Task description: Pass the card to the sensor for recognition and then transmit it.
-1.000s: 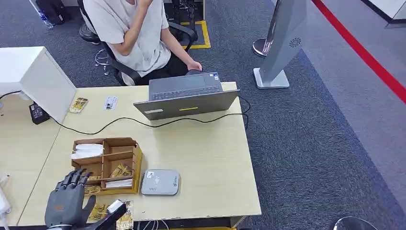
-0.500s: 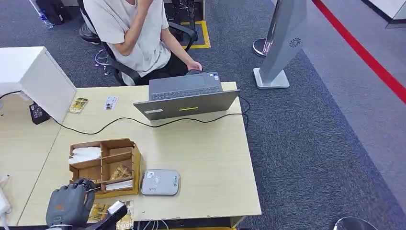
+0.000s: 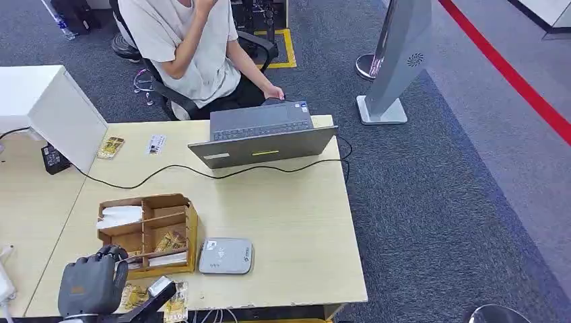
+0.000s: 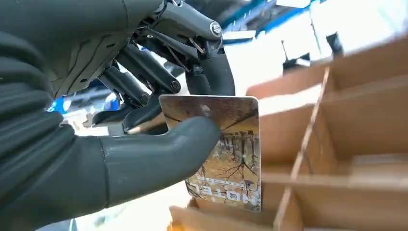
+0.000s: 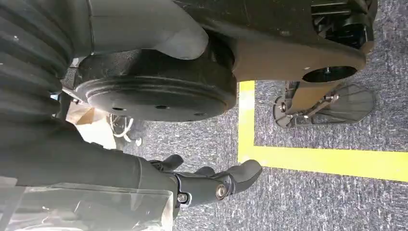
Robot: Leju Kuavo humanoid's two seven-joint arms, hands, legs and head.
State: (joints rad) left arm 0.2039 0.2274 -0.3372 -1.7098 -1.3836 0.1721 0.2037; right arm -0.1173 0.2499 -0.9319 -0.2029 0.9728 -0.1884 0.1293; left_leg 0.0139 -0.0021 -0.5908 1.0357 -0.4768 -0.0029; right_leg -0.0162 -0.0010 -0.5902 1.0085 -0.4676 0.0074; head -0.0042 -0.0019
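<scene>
At desk's near-left corner, head view: left hand (image 3: 91, 286), dark grey and matte, back turned up, fingers curled down at the near edge of a brown cardboard organiser (image 3: 149, 232) divided into open compartments. Just beyond the fingertips, card stacks in the near compartments; to the thumb side, a flat grey rounded-square sensor (image 3: 225, 256) lying on the pale wood-grain table (image 3: 283, 208), well apart from the fingers. Farther off, an open grey laptop (image 3: 262, 134) with a black cable, and a seated person (image 3: 192, 47) in a pale shirt behind it.

Left wrist view: thick smooth grey thumb pressed on the face of the card (image 4: 226, 154), dark jointed fingers (image 4: 211, 72) closed behind it, card pinched upright between them. Card thin, glossy, round-cornered, printed with a brown autumn-tree scene and white lettering. Beyond the fingertips, cardboard partition walls, matte and straight-edged; contact between the card's lower edge and the organiser not discernible.

Right wrist view: right hand (image 5: 211, 180) hanging over speckled grey carpet crossed by a yellow floor stripe (image 5: 332, 161); dark fingers loosely extended, slightly apart, nothing between them; ribbed grey cover behind.
</scene>
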